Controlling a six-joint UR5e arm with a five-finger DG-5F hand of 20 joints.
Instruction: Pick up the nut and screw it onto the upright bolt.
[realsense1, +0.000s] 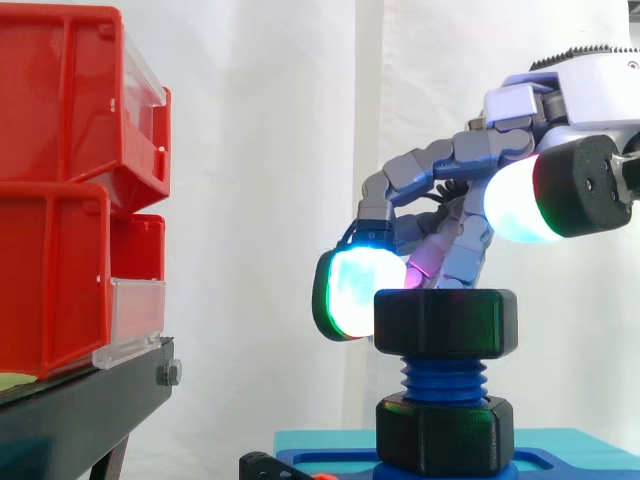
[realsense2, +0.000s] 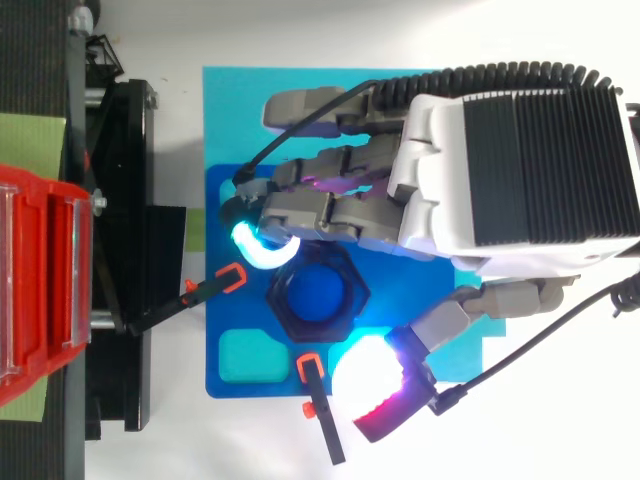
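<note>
The bolt's (realsense1: 443, 378) base is hidden inside a second black hexagonal piece (realsense1: 445, 435) at its foot, and its top sits inside the black nut (realsense1: 446, 322). Only a short run of blue thread shows between the two. From above, the bolt tip appears as a blue disc in the nut's bore.

The hand (realsense2: 500, 170) reaches in from the right, and the side view cuts off its palm at the edge. Its fingers (realsense1: 352, 290) are curled down round the far and left sides of the nut. One cyan-green pad is pressed against the nut's upper left edge. A second pad glows magenta behind the nut, and whether it touches the nut is hard to make out. The thumb (realsense2: 368, 378), with its large white pad, is raised beside the nut on the near side and does not touch it.

The bolt stands upright on a dark blue plate (realsense2: 400, 295) lying on a cyan mat (realsense2: 225, 120) over the white worktop (realsense2: 200, 450). Two black clamps with orange tips (realsense2: 205, 293) (realsense2: 318, 400) lie just beside the nut, one to its left and one below it. A cyan square pocket (realsense2: 250, 358) sits between them in the plate's corner. Stacked red bins (realsense1: 60, 190) on a black stand (realsense1: 80, 410) are well apart to the left, cut off by the edge of the view.
</note>
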